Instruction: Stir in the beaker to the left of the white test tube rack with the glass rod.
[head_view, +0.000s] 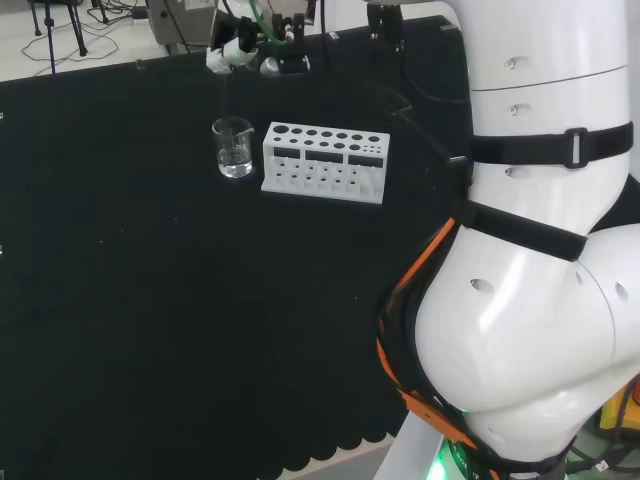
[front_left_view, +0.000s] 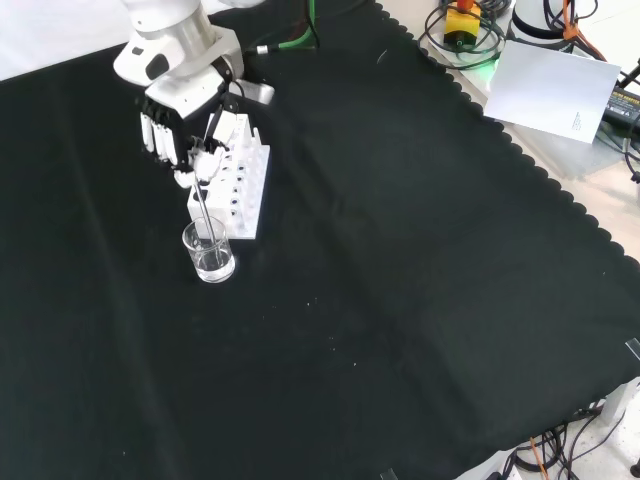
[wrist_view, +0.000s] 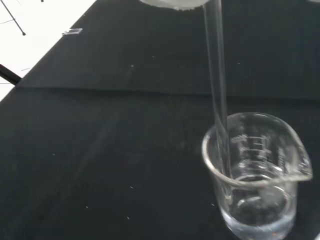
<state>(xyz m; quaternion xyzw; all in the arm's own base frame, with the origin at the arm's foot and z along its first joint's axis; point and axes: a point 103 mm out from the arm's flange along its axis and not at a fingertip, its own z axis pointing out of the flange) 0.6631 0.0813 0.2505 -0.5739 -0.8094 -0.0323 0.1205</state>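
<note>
hand (front_left_view: 190, 135) pinches glass rod (wrist_view: 216, 90) upright, its tip inside the beaker (front_left_view: 208, 251) beside the test tube rack (head_view: 324, 161), placed for stirring the liquid.

Arm (head_view: 530, 300): glossy white rounded links, large bulbous shells with small dark screw recesses. Black straps (head_view: 560, 148) with a plastic buckle wrap one link; a second black band runs diagonally lower down. Orange cable (head_view: 415, 275) runs along the link's edge and loops under the lowest shell, next to black wiring. Green glow at the base. Wrist link (front_left_view: 165, 45) is white with a round grey cap. Hand (front_left_view: 185, 130): white segmented fingers with black gaps and black backing; green cable (head_view: 258, 20) leads into it.
</note>
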